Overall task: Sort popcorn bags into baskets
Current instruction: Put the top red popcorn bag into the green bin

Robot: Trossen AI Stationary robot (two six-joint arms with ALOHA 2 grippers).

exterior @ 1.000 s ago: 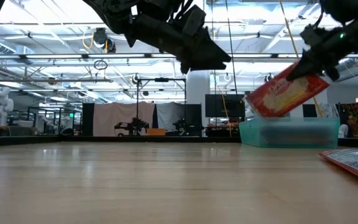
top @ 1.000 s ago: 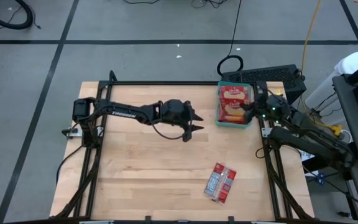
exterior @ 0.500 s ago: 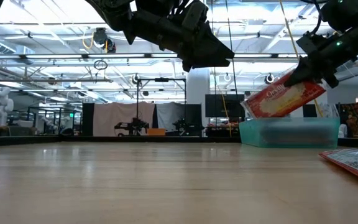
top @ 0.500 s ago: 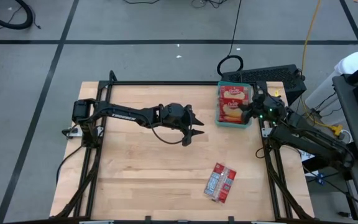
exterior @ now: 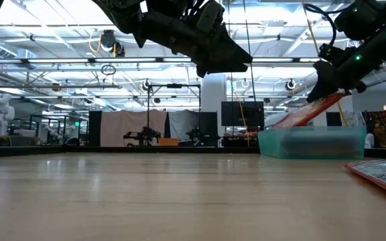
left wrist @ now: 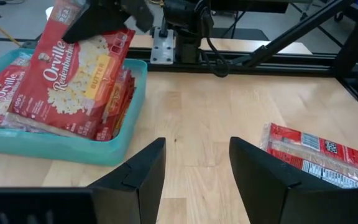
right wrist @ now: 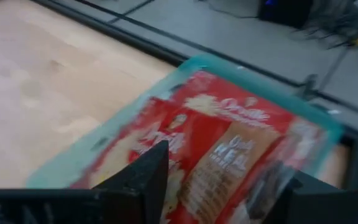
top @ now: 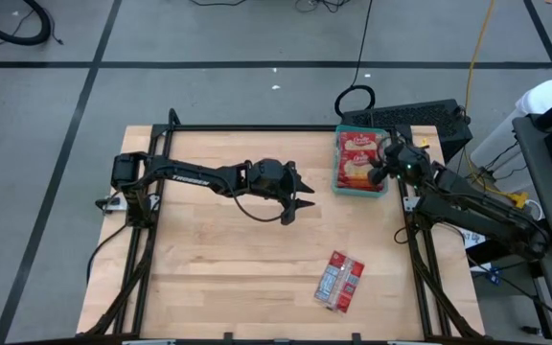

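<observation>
The left end effector (top: 299, 196) hangs over the middle of the counter (top: 209, 268), well left of the tray (top: 337, 182). Its two fingers (left wrist: 138, 174) stand apart with nothing between them.

The teal tray sits at the counter's far right corner. Red popcorn bags (left wrist: 2, 99) lie flat inside it. One more bag (left wrist: 79, 78) leans tilted on top of them, one edge up in the air.

The right end effector (top: 383, 163) is just over the tray's right edge, at that tilted bag's raised end. I cannot tell if it grips the bag or has let go.

One other bag lies on the counter, well in front of the tray.
</observation>
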